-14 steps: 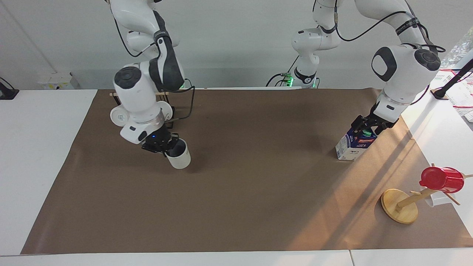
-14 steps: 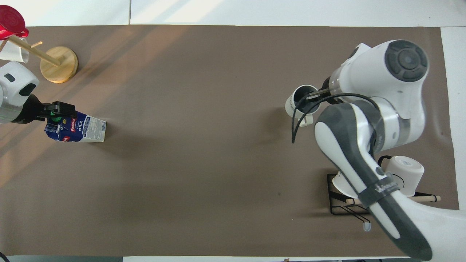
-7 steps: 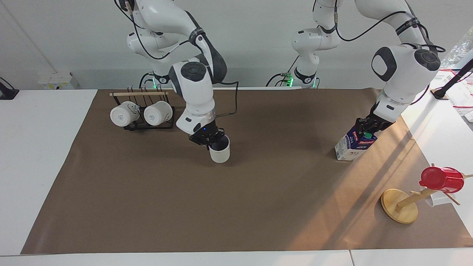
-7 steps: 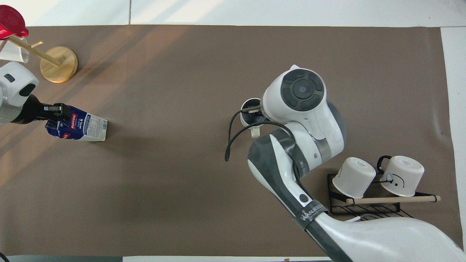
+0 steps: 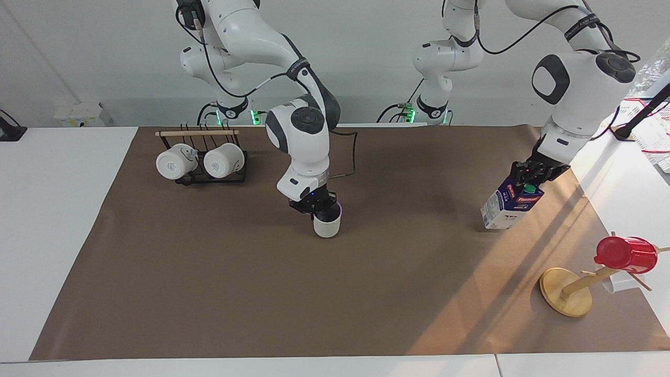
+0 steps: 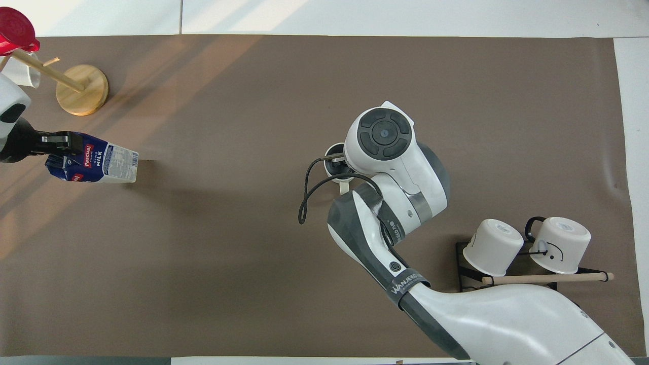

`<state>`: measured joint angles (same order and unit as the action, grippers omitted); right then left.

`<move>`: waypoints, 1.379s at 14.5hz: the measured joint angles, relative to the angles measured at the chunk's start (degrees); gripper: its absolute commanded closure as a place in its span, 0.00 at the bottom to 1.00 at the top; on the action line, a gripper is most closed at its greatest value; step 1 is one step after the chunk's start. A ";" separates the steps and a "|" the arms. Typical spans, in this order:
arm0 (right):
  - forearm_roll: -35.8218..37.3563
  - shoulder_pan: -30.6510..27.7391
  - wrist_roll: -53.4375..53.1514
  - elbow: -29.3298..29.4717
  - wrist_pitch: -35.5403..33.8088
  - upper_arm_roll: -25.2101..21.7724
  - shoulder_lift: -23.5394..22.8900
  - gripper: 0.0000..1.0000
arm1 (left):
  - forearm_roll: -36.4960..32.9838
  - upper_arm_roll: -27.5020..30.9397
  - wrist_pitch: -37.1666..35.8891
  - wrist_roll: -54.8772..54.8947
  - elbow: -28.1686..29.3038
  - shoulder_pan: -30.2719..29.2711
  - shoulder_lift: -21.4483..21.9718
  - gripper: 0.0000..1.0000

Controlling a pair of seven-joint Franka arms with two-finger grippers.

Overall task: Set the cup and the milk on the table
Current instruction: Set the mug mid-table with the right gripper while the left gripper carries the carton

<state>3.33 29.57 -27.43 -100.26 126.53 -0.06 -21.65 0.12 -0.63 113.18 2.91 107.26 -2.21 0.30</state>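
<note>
The cup [image 5: 327, 226], off-white with a dark inside, hangs upright from my right gripper [image 5: 320, 208], which is shut on its rim, low over the middle of the brown paper table [image 5: 209, 293]. In the overhead view the cup [image 6: 330, 151] is partly hidden under the right wrist. My left gripper [image 5: 531, 177] is shut on the gable top of the milk carton [image 5: 512, 207] and holds it about upright, its base close to the paper at the left arm's end. The carton also shows in the overhead view [image 6: 96, 163], with the left gripper [image 6: 57, 144] on its top.
A black wire rack [image 5: 209, 178] with two white mugs [image 5: 201, 162] stands near the right arm's base. A wooden mug tree [image 5: 566, 293] carrying a red cup [image 5: 625, 254] stands at the left arm's end, farther from the robots than the carton.
My right arm has swung the cup from beside the rack to over the table's middle. My left gripper has shifted the carton slightly toward the left arm's end.
</note>
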 measured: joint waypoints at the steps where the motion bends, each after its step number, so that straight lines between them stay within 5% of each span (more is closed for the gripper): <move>1: 0.00 0.03 0.00 -0.75 1.18 0.01 0.06 1.00 | -0.27 -0.08 -0.96 0.00 -1.15 0.12 0.16 1.00; 2: 0.00 0.05 0.00 -1.61 2.31 0.02 0.11 0.93 | -0.42 -0.15 -1.70 0.00 -1.87 0.27 0.32 1.00; 3: 0.00 0.04 0.00 -2.28 3.19 0.00 0.15 0.22 | -0.51 -0.31 -1.96 0.00 -2.22 0.34 0.41 1.00; 4: 0.00 0.04 0.00 -2.49 3.38 0.01 0.35 0.00 | -0.55 -0.58 -2.08 0.06 -2.34 0.49 0.42 1.00; 10: 0.00 -1.78 -0.34 -1.48 2.78 -0.55 3.57 0.00 | -0.61 -1.60 -2.29 -7.32 -2.35 9.12 0.38 1.00; 15: 0.14 -10.64 0.61 1.30 -6.05 -0.81 12.05 0.00 | -4.09 -2.02 -2.21 -24.92 -3.59 22.45 -1.06 1.00; 20: 0.13 -19.72 12.37 3.52 -15.25 -0.99 17.97 0.00 | -4.61 -2.09 -2.22 -37.45 -9.68 31.10 -7.17 1.00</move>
<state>3.45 9.85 -15.06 -96.73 111.27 -1.05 -3.67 -4.49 -2.72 110.97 -34.53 97.57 28.89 -6.87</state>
